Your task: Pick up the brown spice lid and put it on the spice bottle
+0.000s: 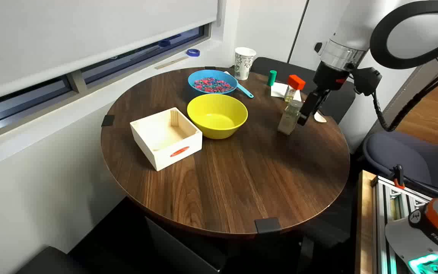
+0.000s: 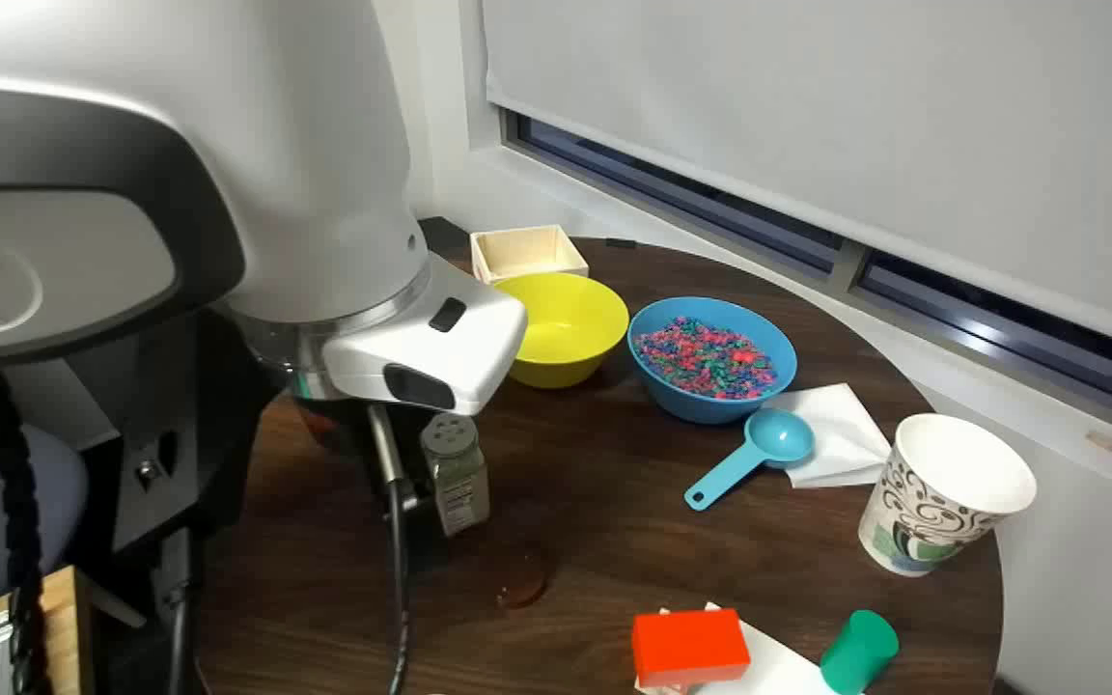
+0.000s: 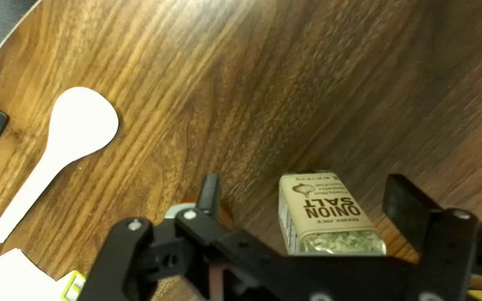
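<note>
The spice bottle is a slim clear bottle with a cream label and greenish contents. It stands on the table in both exterior views (image 1: pixel 289 118) (image 2: pixel 459 483); its perforated grey top is bare. In the wrist view the bottle (image 3: pixel 329 209) lies between my gripper's (image 3: pixel 305 194) spread fingers, with a gap on each side. My gripper (image 1: pixel 308 108) is open, beside the bottle's upper part in an exterior view. A round red-brown thing, apparently the brown lid (image 2: pixel 521 585), lies on the table near the bottle; in the wrist view the lid (image 3: pixel 225 215) is partly behind one finger.
A white spoon (image 3: pixel 83 121) and a red-capped container (image 1: pixel 296 82) lie near the gripper, with a green cylinder (image 1: pixel 272 77) beyond. A yellow bowl (image 1: pixel 217 131), a blue bowl (image 1: pixel 195 78), a blue scoop (image 2: pixel 778 436), a paper cup (image 1: pixel 244 62) and a wooden box (image 1: pixel 177 152) are also there.
</note>
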Available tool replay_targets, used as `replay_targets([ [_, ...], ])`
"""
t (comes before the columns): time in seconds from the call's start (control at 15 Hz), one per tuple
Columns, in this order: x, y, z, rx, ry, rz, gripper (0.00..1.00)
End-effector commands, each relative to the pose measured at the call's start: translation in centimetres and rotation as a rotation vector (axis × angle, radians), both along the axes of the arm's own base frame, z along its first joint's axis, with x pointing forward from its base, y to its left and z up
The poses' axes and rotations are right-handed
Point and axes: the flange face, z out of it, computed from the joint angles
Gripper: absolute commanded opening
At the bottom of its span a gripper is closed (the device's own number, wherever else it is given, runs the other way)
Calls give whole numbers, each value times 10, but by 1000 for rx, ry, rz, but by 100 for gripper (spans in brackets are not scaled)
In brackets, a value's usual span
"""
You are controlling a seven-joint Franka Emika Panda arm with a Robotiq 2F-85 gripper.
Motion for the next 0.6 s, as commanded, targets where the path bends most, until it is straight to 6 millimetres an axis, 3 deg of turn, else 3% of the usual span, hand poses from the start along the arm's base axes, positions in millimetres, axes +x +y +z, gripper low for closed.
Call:
replay_targets([
  [0.0,0,0,0,0,1,0,100],
  [0.33,0,0,0,0,1,0,100],
  [0.53,3,12,25,3,-45,8,100],
])
